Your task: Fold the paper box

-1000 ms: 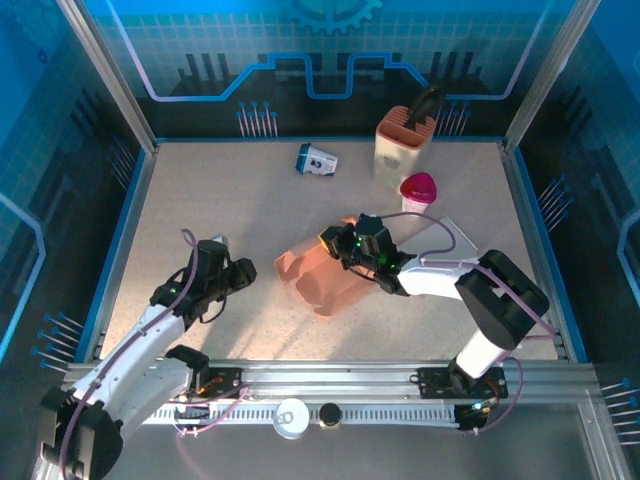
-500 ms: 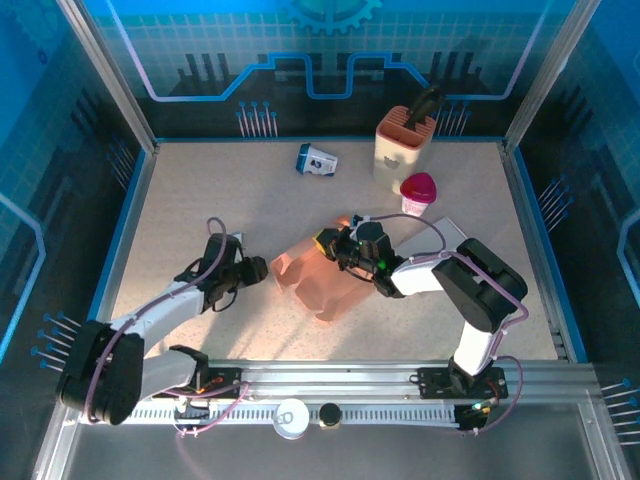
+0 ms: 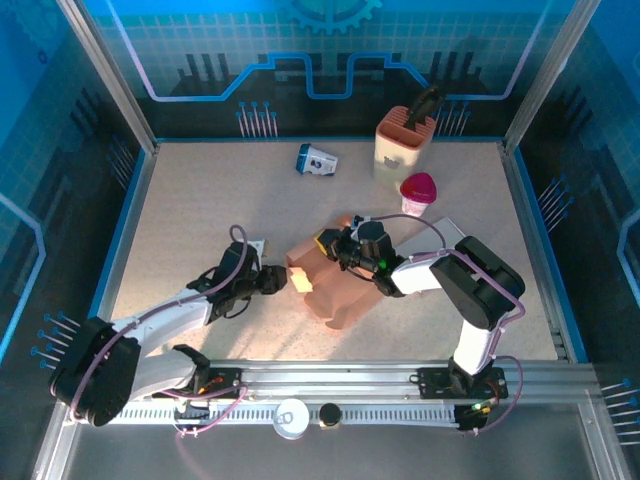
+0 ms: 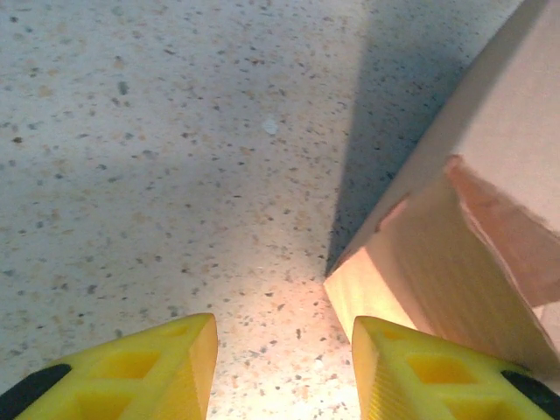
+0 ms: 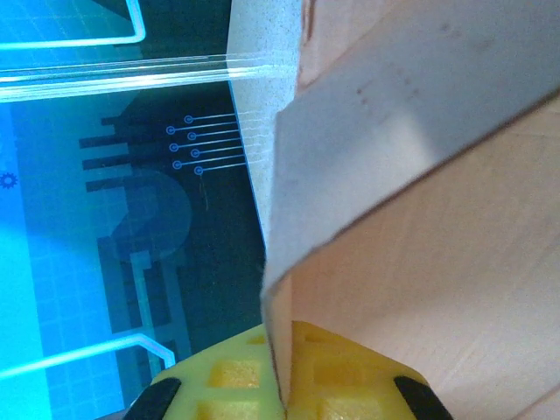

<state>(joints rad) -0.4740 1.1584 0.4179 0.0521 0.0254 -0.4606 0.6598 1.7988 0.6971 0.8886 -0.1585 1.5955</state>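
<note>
Sweeping in from the left over the last second, the left gripper [image 3: 288, 282] has crossed the speckled table [image 3: 190, 210] and now sits just beside the near-left corner of the paper box [image 3: 335, 292]. The box has itself swung a little toward the arms. The left jaws stand partly apart with bare tabletop between them, holding nothing, and the box corner lies just ahead of one yellow finger. The box is pale salmon card, half formed with loose flaps, lying around mid-table. The right gripper [image 3: 347, 247] is pinched tight on a thin panel at the box's far side. The card looks light and thin, easy to crease or tear, and likely to slide when pushed. A flap edge close to its fold line seems the best place to grip, with the other arm anchoring the box.
</note>
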